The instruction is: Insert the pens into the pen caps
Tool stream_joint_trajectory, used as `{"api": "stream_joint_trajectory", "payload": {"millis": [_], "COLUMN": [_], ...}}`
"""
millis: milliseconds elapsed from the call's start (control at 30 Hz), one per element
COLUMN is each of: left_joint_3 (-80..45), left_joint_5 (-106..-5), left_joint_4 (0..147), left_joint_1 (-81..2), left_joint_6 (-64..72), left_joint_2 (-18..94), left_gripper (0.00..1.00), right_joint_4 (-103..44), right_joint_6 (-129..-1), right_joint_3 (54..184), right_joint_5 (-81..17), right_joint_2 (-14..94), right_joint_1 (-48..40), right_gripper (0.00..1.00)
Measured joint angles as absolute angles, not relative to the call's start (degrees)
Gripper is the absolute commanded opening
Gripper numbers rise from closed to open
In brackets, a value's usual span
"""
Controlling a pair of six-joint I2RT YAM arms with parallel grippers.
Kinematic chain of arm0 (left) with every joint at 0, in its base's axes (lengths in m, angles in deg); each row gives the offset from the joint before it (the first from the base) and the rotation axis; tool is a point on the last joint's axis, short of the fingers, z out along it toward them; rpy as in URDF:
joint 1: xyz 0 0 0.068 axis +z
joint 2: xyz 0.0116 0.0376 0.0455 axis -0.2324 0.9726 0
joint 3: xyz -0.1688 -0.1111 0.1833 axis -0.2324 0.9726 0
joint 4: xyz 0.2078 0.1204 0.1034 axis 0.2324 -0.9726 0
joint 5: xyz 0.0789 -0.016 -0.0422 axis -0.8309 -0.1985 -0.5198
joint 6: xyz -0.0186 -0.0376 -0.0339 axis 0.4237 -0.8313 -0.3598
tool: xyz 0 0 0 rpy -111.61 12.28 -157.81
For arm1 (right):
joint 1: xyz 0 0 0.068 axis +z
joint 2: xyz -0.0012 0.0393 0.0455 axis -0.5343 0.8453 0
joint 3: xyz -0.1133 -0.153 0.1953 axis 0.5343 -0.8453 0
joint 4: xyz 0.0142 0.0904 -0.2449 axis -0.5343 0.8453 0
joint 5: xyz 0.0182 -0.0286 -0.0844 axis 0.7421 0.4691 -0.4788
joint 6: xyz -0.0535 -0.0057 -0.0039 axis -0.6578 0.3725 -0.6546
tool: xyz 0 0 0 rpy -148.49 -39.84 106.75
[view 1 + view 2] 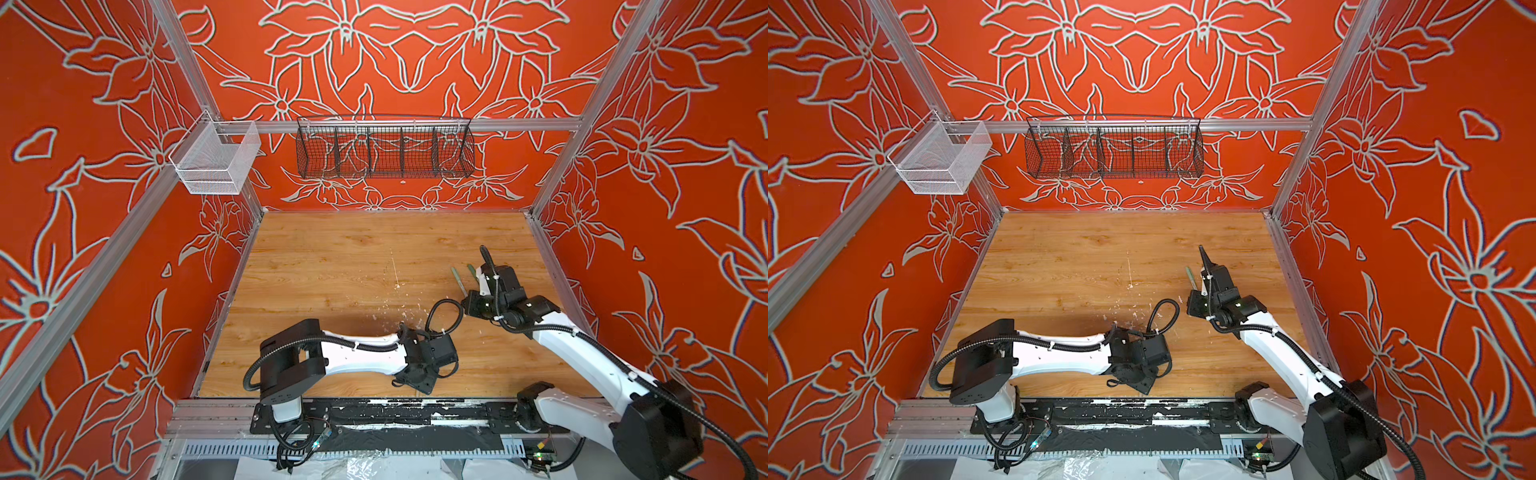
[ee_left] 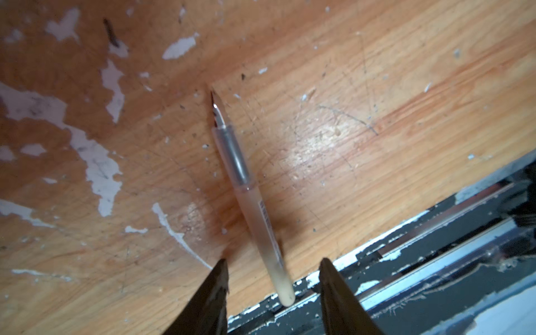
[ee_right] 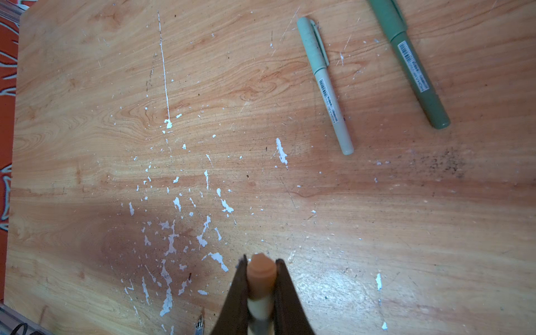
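Observation:
A beige pen lies uncapped on the wooden table, metal tip pointing away from the front edge. My left gripper is open and straddles the pen's rear end, with a gap on each side. My right gripper is shut on the beige pen cap and holds it high above the table. A pale green pen wearing its pale green cap and a dark green pen wearing its dark green cap lie side by side. In a top view both pens show beside the right arm.
White paint flecks are scattered over the table's middle. The beige pen's rear end overhangs the black rail at the table's front edge. A white mesh basket and a black wire basket hang on the back frame.

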State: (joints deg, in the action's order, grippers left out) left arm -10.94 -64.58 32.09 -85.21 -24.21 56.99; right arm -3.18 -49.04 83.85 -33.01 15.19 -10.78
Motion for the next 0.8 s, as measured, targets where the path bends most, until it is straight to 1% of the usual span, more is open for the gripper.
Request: {"api": "stream_joint_trajectory", "payload": {"millis": [67, 233, 400, 500, 633, 700, 800], "left_joint_3": [-12.12, -12.21, -10.78, -9.87, -9.52, -9.39, -9.1], "left_joint_5": [-64.6, -64.58, -64.58, -64.6, -64.86, -65.08, -65.56], "left_joint_4": [31.74, 31.66, 31.72, 31.83, 32.09, 32.27, 32.59], "left_joint_1": [-85.71, -86.23, -86.25, -86.25, -86.25, -86.25, -86.25], "left_joint_6": [-24.49, -25.17, -25.45, -25.61, -25.65, -25.47, -25.45], "left_joint_2": [57.84, 58.52, 58.52, 58.52, 58.52, 58.52, 58.5], "left_gripper": [0.49, 0.43, 0.41, 0.39, 0.32, 0.24, 0.15], "right_joint_4": [-3.4, -3.84, -4.25, -4.47, -4.69, -5.15, -5.35], "right_joint_6": [-49.02, -48.78, -48.21, -47.99, -47.78, -47.71, -47.54], "right_joint_3": [83.46, 83.15, 83.0, 82.73, 82.52, 82.21, 81.6], "right_joint_5": [-33.01, -32.97, -32.95, -32.95, -32.86, -32.77, -32.7], "right_joint_2": [14.84, 14.66, 14.42, 14.05, 13.92, 13.79, 13.42], "right_joint_1": [-10.78, -10.78, -10.78, -10.78, -10.78, -10.78, -10.78], "right_gripper": [0.0, 0.0, 0.0, 0.0, 0.0, 0.0, 0.0]}}
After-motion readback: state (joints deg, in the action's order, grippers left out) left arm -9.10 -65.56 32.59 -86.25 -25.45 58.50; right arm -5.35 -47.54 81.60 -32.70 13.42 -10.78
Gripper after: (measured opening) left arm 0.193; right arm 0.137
